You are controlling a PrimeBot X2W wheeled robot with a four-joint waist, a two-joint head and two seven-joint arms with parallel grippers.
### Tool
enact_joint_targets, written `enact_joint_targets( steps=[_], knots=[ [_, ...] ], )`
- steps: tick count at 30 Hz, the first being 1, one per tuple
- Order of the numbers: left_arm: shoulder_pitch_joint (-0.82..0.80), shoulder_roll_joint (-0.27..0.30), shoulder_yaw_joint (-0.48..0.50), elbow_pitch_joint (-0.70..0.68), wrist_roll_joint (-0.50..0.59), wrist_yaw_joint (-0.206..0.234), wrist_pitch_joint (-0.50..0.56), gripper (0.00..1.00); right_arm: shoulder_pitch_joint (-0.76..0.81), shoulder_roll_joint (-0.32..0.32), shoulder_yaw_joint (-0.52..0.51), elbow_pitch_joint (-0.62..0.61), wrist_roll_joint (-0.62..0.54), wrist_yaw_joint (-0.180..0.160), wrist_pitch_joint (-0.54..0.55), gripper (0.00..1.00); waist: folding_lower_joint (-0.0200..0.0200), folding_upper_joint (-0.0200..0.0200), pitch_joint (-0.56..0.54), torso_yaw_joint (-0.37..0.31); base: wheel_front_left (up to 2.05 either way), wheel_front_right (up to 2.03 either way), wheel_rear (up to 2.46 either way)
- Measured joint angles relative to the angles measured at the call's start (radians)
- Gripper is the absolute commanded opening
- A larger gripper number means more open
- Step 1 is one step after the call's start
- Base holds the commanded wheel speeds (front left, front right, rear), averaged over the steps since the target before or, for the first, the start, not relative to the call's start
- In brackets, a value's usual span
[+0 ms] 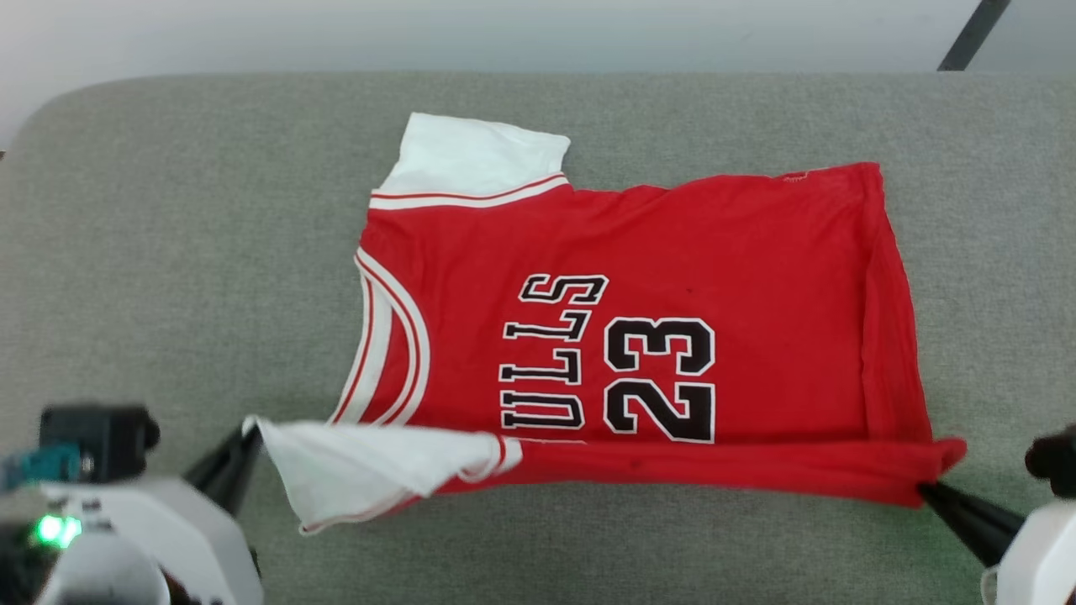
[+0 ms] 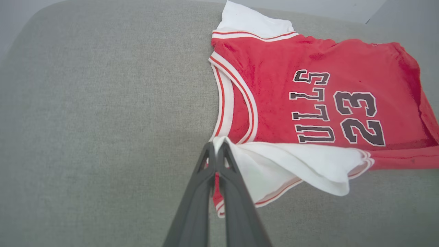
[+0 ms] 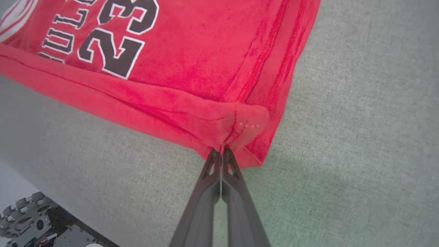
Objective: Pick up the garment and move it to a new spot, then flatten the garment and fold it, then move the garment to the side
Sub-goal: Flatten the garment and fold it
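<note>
The red garment point(image 1: 672, 252) lies spread on the grey table point(image 1: 168, 252), neck to the left, hem to the right, "ULLS 23" facing up. Its near edge is lifted and curled over toward the lettering. My left gripper point(image 1: 250, 427) is shut on the tip of the near white sleeve point(image 2: 291, 164), which hangs raised off the table. My right gripper point(image 1: 925, 489) is shut on the near hem corner point(image 3: 240, 127), bunched at the fingertips point(image 3: 222, 154). The far white sleeve point(image 1: 479, 155) lies flat at the back. In the left wrist view the left gripper point(image 2: 216, 145) pinches the sleeve's point.
Grey cloth covers the table, with wide bare room left of the garment point(image 2: 103, 120) and less to its right point(image 3: 360, 120). The table's rounded far-left corner point(image 1: 50, 109) meets a pale floor. Part of my wheeled base point(image 3: 31, 223) shows below the near edge.
</note>
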Motion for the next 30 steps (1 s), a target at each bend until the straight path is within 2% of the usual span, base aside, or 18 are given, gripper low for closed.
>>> enact_joint_targets(
  steps=[5, 17, 25, 30],
  knots=[
    [-0.177, 0.007, -0.044, 0.088, 0.036, -0.087, 0.060, 0.00, -0.103, 0.014, 0.013, 0.015, -0.028, 0.000, 0.049, 0.00, 0.0000, 0.0000, 0.015, -0.015, 0.00, 0.00, 0.00],
    [-0.454, -0.141, -0.184, 0.388, 0.071, -0.263, 0.134, 0.00, -0.315, 0.018, 0.112, 0.167, -0.055, 0.000, 0.059, 0.00, 0.0000, 0.0000, 0.077, -0.036, 0.00, 0.00, 0.00],
    [-0.520, -0.227, -0.228, 0.578, 0.050, -0.330, 0.146, 0.00, -0.392, 0.020, 0.175, 0.264, -0.044, 0.000, 0.035, 0.00, 0.0000, 0.0000, 0.105, -0.031, 0.00, 0.00, 0.00],
    [-0.528, -0.254, -0.239, 0.652, 0.025, -0.353, 0.172, 0.00, -0.424, 0.020, 0.201, 0.299, -0.030, 0.000, 0.027, 0.00, 0.0000, 0.0000, 0.106, -0.025, 0.00, 0.00, 0.00]
  ],
)
